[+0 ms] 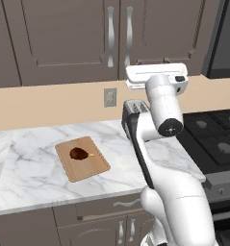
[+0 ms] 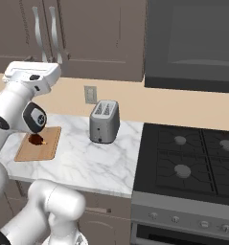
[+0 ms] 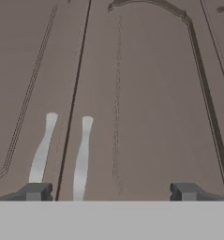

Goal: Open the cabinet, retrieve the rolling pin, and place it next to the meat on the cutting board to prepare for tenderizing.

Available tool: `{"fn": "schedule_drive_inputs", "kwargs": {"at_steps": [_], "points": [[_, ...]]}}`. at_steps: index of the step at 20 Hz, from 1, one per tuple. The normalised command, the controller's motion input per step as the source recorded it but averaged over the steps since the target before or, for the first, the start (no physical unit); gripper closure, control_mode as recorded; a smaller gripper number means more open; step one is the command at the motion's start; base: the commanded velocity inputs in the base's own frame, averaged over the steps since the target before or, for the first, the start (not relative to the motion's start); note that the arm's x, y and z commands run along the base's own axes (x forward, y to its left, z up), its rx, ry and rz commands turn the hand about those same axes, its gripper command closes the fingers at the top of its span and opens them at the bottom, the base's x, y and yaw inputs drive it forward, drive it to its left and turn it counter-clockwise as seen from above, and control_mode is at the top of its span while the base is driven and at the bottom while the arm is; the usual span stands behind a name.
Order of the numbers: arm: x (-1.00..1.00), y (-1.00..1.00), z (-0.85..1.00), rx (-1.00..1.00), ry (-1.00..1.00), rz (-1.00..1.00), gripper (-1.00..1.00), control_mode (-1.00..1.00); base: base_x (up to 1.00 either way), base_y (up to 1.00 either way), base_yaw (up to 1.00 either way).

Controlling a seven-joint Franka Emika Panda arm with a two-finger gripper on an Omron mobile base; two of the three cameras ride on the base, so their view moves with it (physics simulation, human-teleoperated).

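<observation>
**Gripper facing shut cabinet doors, jaws apart**

Starting at left on the marble counter [image 1: 30,168]: cutting board [image 1: 83,159] lying flat, carrying the meat [image 1: 78,153] near its middle, yellowish bone stub pointing right. Sitting further right against the tan wall, a grey toaster [image 2: 104,121], partly hidden behind the arm in the left base view. Running along the far right, a black stove [image 2: 192,162].

Hanging above, the cabinet [image 1: 63,38], both doors closed, two curved silver handles [image 3: 82,159] standing side by side at the seam. Hovering before the doors, the gripper [image 3: 111,192], fingers spread wide, gripping nothing, handles showing toward its left fingertip. Rolling pin not showing anywhere; cannot tell its place with doors shut.
</observation>
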Motion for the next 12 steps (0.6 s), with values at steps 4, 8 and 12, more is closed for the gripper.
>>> {"fn": "schedule_drive_inputs", "kwargs": {"at_steps": [4,8,12], "points": [[0.18,0.24,0.09,0.01,0.00,0.00,-1.00,-1.00,0.00,0.00,0.00],[0.24,0.22,0.04,0.05,0.00,0.01,-1.00,-1.00,0.00,0.00,0.00],[0.41,0.11,0.02,0.07,0.03,0.03,-1.00,-1.00,0.00,0.00,0.00]]}}
